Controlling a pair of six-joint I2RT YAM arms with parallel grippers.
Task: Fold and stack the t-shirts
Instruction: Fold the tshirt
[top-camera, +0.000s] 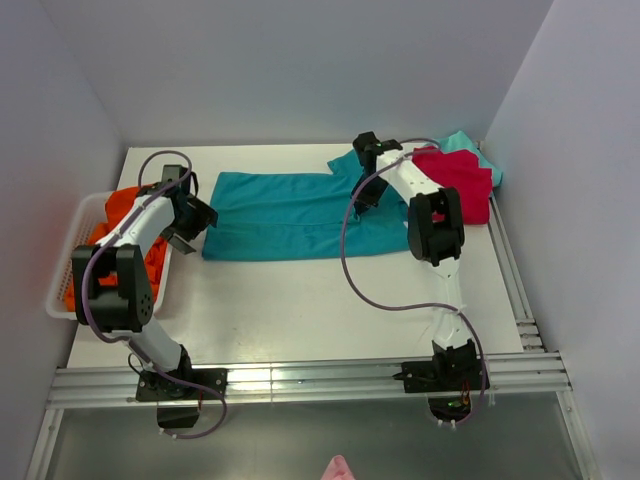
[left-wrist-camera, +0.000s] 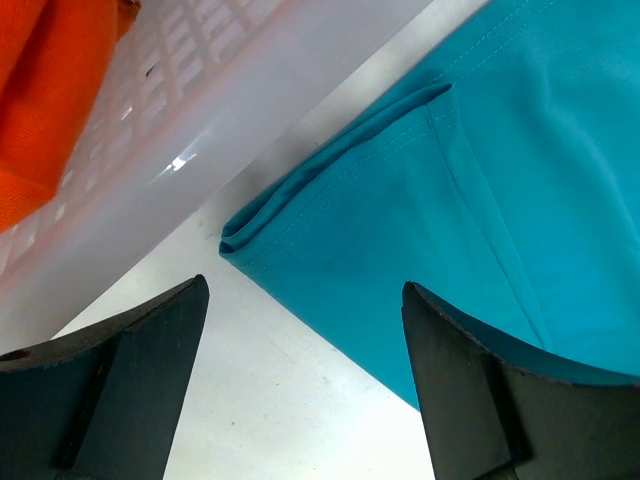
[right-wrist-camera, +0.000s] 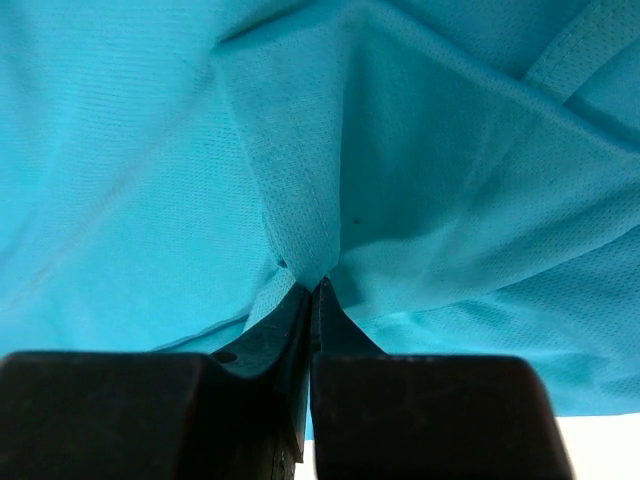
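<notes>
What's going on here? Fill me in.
Two arms are working on tees. The right pincer is shut on a pinch of the teal tee, which lies spread on the table. The left pincer hangs open over the tee's left corner, beside the basket with an orange tee. A red tee and a light-teal one lie at the far right.

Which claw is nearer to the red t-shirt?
Right. The right claw pinches the teal-blue t-shirt just beside the red t-shirt; the left claw hangs open at the far end, by the white basket.
</notes>
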